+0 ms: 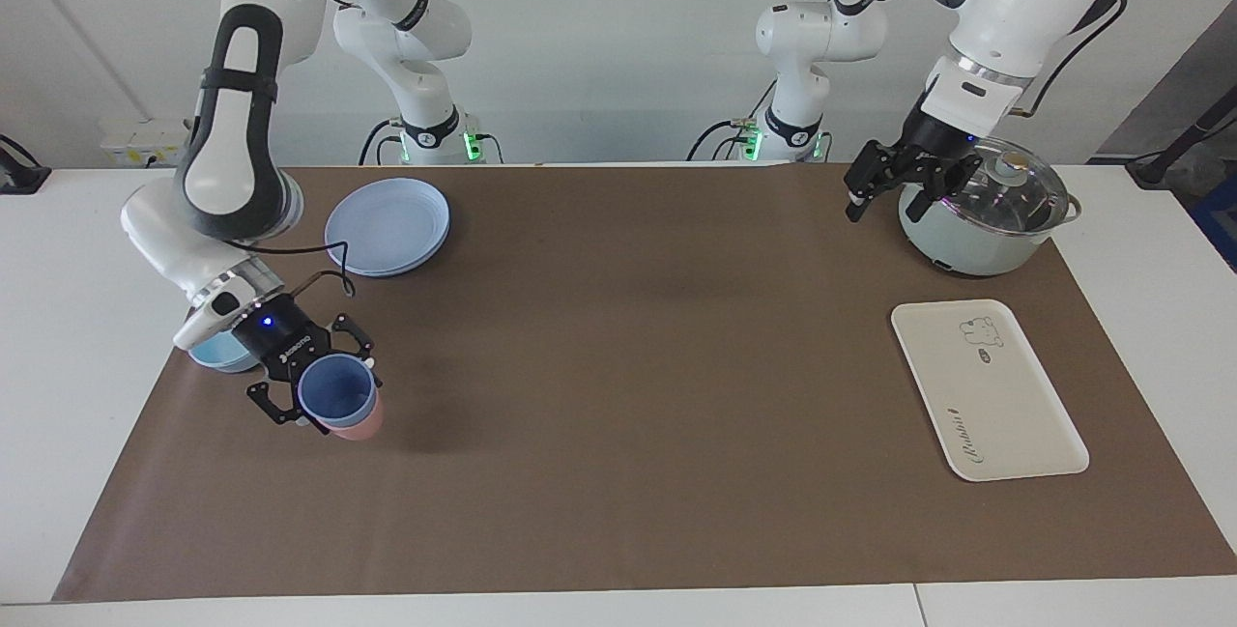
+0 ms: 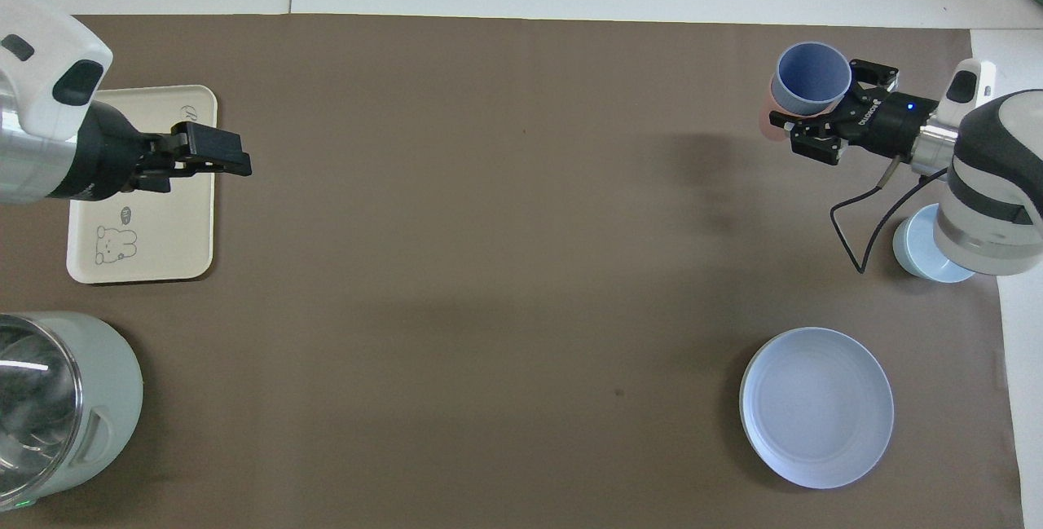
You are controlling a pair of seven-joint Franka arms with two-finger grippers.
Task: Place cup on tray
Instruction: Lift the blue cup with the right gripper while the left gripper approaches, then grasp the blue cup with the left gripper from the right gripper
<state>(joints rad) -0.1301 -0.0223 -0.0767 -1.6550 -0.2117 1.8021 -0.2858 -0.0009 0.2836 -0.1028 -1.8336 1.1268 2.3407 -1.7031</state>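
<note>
The periwinkle-blue cup point(image 1: 335, 393) point(image 2: 811, 82) hangs tilted above the mat at the right arm's end of the table, with my right gripper point(image 1: 319, 393) point(image 2: 825, 109) shut on its wall. A salmon-pink cup point(image 1: 356, 426) point(image 2: 763, 117) shows directly under it, mostly hidden; I cannot tell whether it rests on the mat. The cream tray point(image 1: 1005, 405) point(image 2: 163, 235) lies flat at the left arm's end, with nothing on it. My left gripper point(image 1: 884, 190) point(image 2: 232, 160) is raised, open and holding nothing, over the mat beside the pot and the tray's edge.
A lidded pale-green pot point(image 1: 976, 221) point(image 2: 49, 407) stands nearer to the robots than the tray. A round blue plate point(image 1: 387, 226) point(image 2: 815, 407) and a light-blue bowl point(image 1: 217, 352) point(image 2: 925, 256) sit at the right arm's end. A brown mat point(image 1: 628, 366) covers the table.
</note>
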